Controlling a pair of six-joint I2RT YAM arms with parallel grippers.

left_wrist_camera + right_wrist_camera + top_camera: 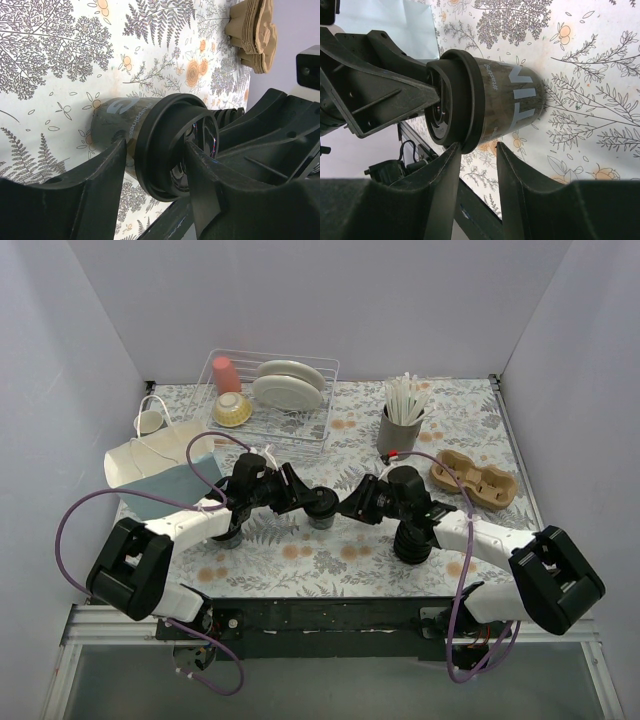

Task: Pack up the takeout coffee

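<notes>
The coffee cup [112, 122] is held within the left pincer [156, 146]; whether the right pincer [477, 147], at the lid [454, 100] rim, grips cannot be told. The lid is best pressed evenly.

My arms are white shells [195, 523] between blocky black joints [130, 570], with purple cables [62, 530] running along each. A small red cap [396, 453] marks my right wrist. My left gripper [157, 150] and right gripper [479, 147] have matte black, wedge-shaped fingers [100, 185] with ribbed bracing behind.
</notes>
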